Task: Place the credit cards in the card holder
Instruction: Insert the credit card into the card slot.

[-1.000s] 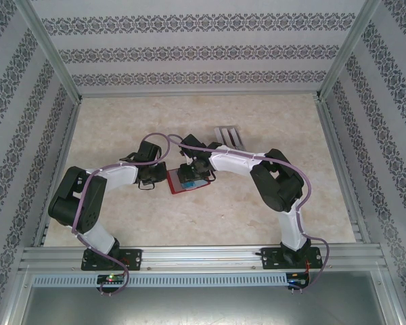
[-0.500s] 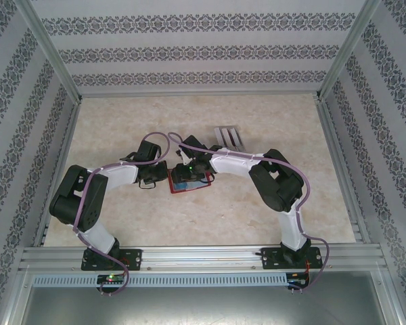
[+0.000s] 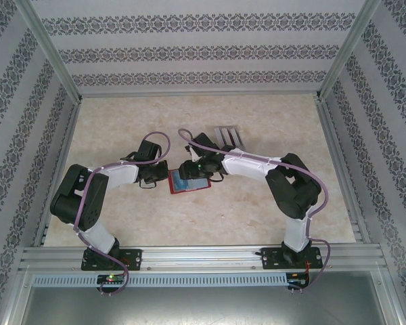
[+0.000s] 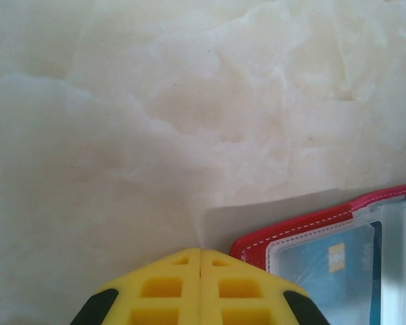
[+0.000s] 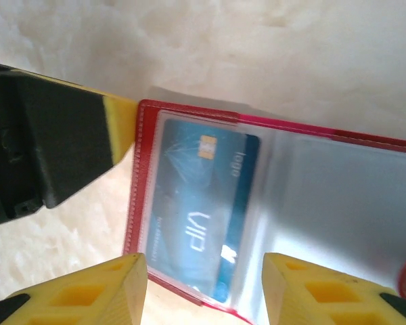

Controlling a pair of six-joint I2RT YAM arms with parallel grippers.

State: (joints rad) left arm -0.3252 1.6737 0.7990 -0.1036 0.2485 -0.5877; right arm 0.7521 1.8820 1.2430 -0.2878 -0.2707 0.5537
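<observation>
Where the card holder (image 3: pixel 189 184) lies: it is opened flat on the marble-patterned table (image 3: pixel 122 122), directly beneath the right gripper (image 3: pixel 193 173) and just beside the tip of the left gripper (image 3: pixel 153 179). Its red stitched border and clear pockets are turned upward.

Left gripper: the yellow fingers (image 4: pixel 169 288) are pressed together, and nothing is caught between them. In the left wrist view, a rounded corner of the card holder is seen just beside the fingertips, on their right. In the right wrist view, the tip appears to be set against the holder's red edge at that corner.

Right gripper: the jaws are held apart, and nothing is clamped. The two yellow fingertips (image 5: pixel 115 291) are placed to either side of the near end of a clear pocket. Whether the pads touch the plastic cannot be told.

Blue card (image 5: pixel 203 196): a chip and the lettering "VIP" are shown on it. It is seen inside the clear pocket, just ahead of the right gripper's fingertips and between them. The pocket it sits in is the one nearest the left gripper's tip.

Grey slotted rack (image 3: pixel 229 137): it stands on the table beyond the right gripper, apart from the card holder. It is farther from the left gripper, and neither gripper touches it.
</observation>
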